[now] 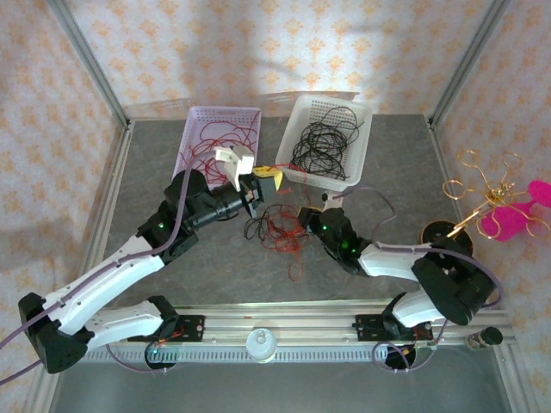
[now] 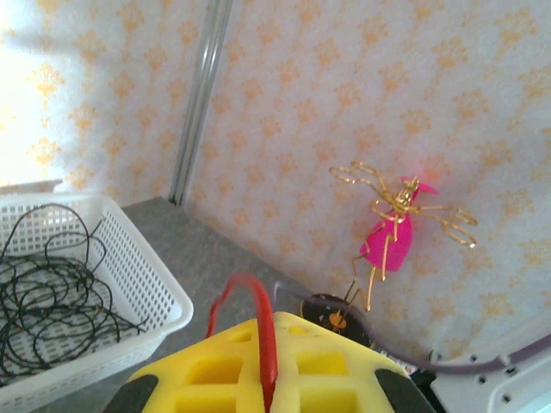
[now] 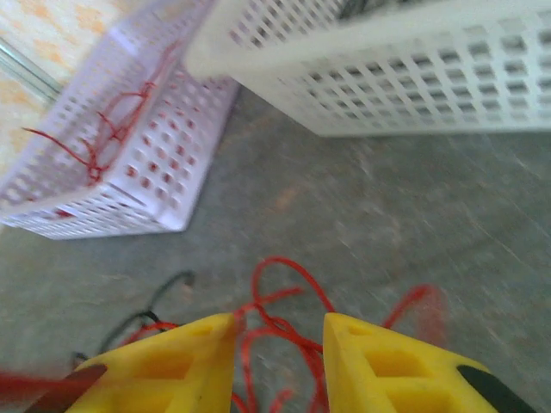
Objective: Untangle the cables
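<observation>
A tangle of red and black cables (image 1: 275,231) lies on the grey table between the two arms. My left gripper (image 1: 269,179) is raised above the tangle's far side. In the left wrist view its yellow fingers (image 2: 318,361) are shut on a red cable (image 2: 258,301) that loops up out of the jaws. My right gripper (image 1: 304,215) is low at the tangle's right edge. In the right wrist view its jaws are apart and straddle several red strands (image 3: 288,323) on the table, with a black strand (image 3: 138,323) off to the left.
A lilac basket (image 1: 200,116) at the back holds red wires, and a white basket (image 1: 303,107) beside it holds black wires. A gold wire stand with a pink piece (image 1: 486,206) is at the far right. A small loose loop (image 1: 295,272) lies nearer the rail.
</observation>
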`<state>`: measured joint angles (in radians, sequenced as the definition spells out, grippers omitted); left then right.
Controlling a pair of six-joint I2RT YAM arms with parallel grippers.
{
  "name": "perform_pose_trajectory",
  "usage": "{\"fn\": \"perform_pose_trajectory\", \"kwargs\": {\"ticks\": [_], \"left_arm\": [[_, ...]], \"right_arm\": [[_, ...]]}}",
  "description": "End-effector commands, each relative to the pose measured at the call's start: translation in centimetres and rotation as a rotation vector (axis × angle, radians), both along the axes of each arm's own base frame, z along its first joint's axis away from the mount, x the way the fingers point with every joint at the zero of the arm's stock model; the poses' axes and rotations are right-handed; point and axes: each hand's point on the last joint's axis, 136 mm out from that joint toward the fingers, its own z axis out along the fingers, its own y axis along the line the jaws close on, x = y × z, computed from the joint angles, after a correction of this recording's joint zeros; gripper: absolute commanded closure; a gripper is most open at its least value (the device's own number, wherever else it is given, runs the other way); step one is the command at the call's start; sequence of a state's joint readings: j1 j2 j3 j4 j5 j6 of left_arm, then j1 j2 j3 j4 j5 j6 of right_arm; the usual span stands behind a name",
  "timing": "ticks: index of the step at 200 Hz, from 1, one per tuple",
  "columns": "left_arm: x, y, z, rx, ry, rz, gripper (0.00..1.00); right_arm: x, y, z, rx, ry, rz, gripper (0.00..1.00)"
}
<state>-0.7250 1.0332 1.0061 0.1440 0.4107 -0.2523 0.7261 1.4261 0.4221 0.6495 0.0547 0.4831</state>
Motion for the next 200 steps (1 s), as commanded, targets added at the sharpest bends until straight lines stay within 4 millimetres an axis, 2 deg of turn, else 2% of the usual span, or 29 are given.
{"fn": "perform_pose_trajectory", "kwargs": {"ticks": [1,28,54,89,118,137,151,183,200], "left_arm": [[-0.9,0.9,4.3,-0.076,-0.093,0.009,1.0],[-1.4,1.3,5.8,-0.098,-0.109,0.01,1.0],[-2.1,1.9,8.0,-0.135,-0.134,0.01,1.0],[-2.8,2.7,10.7,-0.159,-0.164,0.017,1.0],[-2.7,3.1,11.4,-0.156,-0.169,0.041,1.0],[-2.2,3.2,10.9,-0.141,-0.154,0.063,1.0],[-1.8,3.0,10.0,-0.125,-0.136,0.071,1.0],[-1.3,2.7,8.1,-0.09,-0.095,0.075,1.0],[-1.2,2.6,7.3,-0.07,-0.077,0.074,1.0]], "right_arm": [[0.3,-0.8,-0.5,0.029,-0.024,-0.062,0.69],[0.3,-0.7,-3.0,-0.012,0.017,-0.064,0.7],[0.2,-0.4,-5.2,-0.04,0.052,-0.054,0.7],[-0.1,-0.5,-6.6,-0.046,0.078,-0.05,0.71],[-0.3,-0.3,-6.9,-0.047,0.093,-0.034,0.71],[-0.3,-0.3,-5.1,-0.048,0.073,-0.025,0.66],[-0.5,-0.7,-3.1,-0.058,0.04,-0.024,0.61],[-1.5,-1.6,3.9,-0.061,-0.101,0.017,0.44],[-2.9,-1.4,7.7,-0.045,-0.215,0.109,0.29]]}}
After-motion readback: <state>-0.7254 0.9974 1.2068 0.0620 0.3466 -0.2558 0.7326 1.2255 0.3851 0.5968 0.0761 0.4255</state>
